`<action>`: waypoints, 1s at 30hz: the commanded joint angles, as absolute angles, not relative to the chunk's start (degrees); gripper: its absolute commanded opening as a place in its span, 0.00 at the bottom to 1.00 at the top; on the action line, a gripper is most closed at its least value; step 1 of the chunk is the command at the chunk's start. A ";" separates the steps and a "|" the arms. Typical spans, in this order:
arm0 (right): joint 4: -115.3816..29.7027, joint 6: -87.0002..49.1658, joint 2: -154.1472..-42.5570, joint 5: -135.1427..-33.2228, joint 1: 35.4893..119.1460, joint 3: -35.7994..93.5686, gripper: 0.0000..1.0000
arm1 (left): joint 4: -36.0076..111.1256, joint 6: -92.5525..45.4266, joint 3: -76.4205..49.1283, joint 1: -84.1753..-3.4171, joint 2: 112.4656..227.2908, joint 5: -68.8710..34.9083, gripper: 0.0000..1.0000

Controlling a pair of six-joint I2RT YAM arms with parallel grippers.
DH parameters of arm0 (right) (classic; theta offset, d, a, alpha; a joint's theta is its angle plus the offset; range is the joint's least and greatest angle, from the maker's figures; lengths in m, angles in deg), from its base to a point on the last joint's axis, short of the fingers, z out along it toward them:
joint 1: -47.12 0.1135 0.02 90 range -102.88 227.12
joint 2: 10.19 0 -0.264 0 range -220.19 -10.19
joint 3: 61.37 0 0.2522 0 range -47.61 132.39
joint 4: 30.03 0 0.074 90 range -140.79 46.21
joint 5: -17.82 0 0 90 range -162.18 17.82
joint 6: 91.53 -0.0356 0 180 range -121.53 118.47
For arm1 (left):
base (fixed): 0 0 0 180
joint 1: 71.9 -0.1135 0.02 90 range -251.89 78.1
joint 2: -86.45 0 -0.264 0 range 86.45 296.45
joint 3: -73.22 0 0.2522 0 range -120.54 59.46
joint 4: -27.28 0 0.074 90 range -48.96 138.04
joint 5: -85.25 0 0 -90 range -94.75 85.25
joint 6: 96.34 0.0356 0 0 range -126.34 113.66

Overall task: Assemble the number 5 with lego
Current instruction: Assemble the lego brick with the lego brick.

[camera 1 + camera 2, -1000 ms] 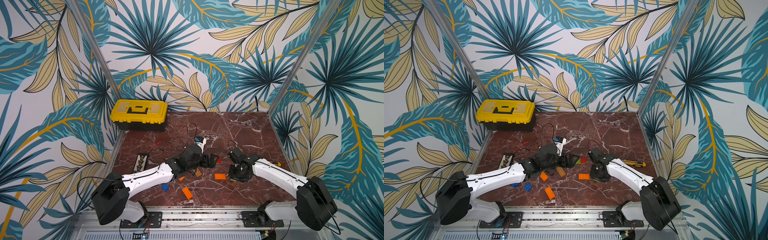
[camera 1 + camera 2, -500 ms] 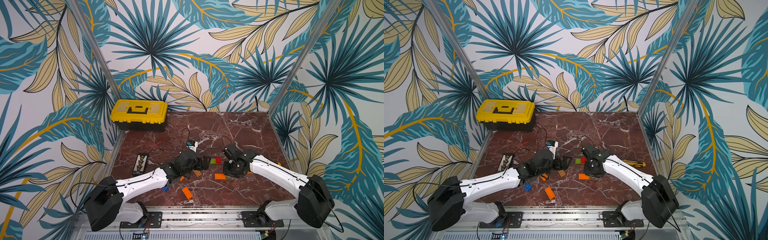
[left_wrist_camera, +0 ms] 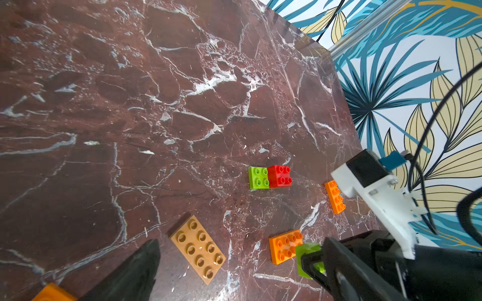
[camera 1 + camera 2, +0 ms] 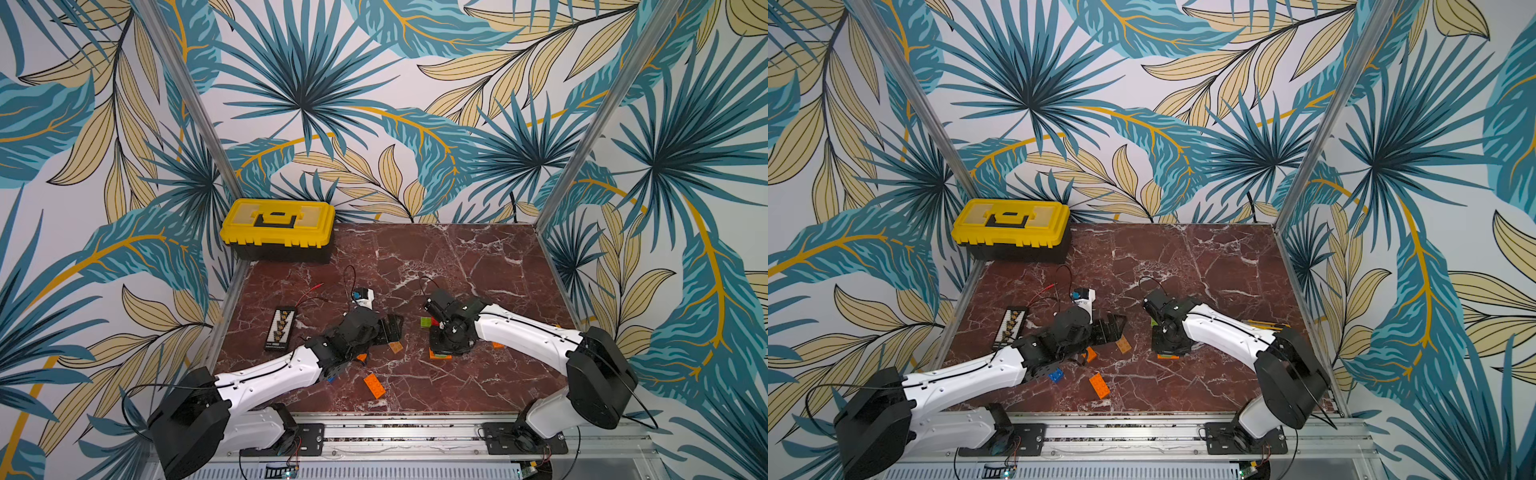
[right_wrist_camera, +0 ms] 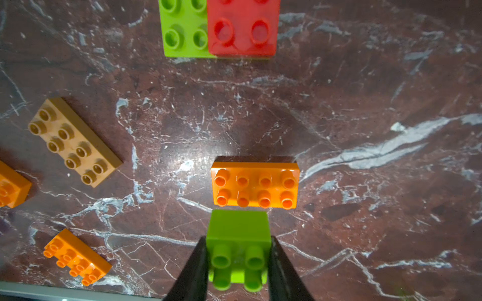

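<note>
A dark red marble table (image 4: 457, 266) fills the cell, closed in by palm-leaf wallpaper. A yellow toolbox (image 4: 278, 226) stands in the far left corner and a black strip (image 4: 280, 328) lies near the left edge.

In both top views the lego is scattered across the near middle of the table. My left gripper (image 4: 390, 328) sits low over the marble with its jaws spread wide and nothing between them. A tan brick (image 4: 395, 347) lies just beside it. My right gripper (image 4: 446, 351) points down over an orange brick (image 4: 440, 354), with a green-and-red pair (image 4: 428, 321) just behind. In a top view a blue brick (image 4: 1055, 375) shows at the edge of the left arm, and a stray orange piece (image 4: 1099, 385) lies alone nearer the front.

From the left wrist I see one black finger (image 3: 130, 273) of my own gripper near the tan brick (image 3: 199, 249), not touching it. The green-and-red pair (image 3: 270, 177) sits joined side by side, the red one standing taller. The right gripper comes in clamped on a lime brick (image 3: 309, 258) at the orange brick's (image 3: 285, 246) corner.

From the right wrist, the right gripper (image 5: 238, 260) is closed on the lime brick (image 5: 238, 229), a finger on each side wall and the studs turned toward the camera. The brick's far face is just beside the orange brick's (image 5: 254, 185) long side — touching or not, I cannot tell.
</note>
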State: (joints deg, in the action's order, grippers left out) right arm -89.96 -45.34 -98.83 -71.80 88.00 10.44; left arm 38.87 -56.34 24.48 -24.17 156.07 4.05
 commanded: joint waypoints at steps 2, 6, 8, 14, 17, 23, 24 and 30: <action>-89.95 -43.92 -99.83 -70.95 88.40 11.37 0.36 | 38.13 -57.34 25.40 -24.52 155.20 5.09 1.00; -89.25 -43.59 -101.21 -71.04 88.40 12.06 0.36 | 37.92 -57.32 25.01 -24.54 155.61 4.54 1.00; -88.95 -43.39 -101.96 -71.04 88.35 12.37 0.36 | 37.96 -57.33 24.92 -24.51 155.71 4.53 1.00; -88.86 -43.14 -103.51 -71.16 88.39 13.11 0.36 | 37.96 -57.32 24.92 -24.52 155.83 4.68 1.00; -89.48 -42.97 -103.90 -70.83 88.37 13.17 0.36 | 37.88 -57.22 24.83 -24.52 155.80 4.57 1.00; -89.60 -42.77 -104.18 -70.79 88.34 13.13 0.36 | 37.71 -56.85 24.76 -24.52 155.97 4.24 1.00; -89.52 -42.82 -104.29 -70.78 88.41 13.13 0.36 | 37.57 -56.88 24.79 -24.52 156.06 4.06 1.00; -89.43 -42.80 -104.83 -70.89 88.39 13.17 0.36 | 37.10 -57.19 24.74 -24.52 156.74 2.92 1.00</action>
State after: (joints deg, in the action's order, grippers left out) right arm -88.65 -43.42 -103.86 -71.58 88.04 12.62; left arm 38.52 -57.17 24.48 -24.32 156.23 3.61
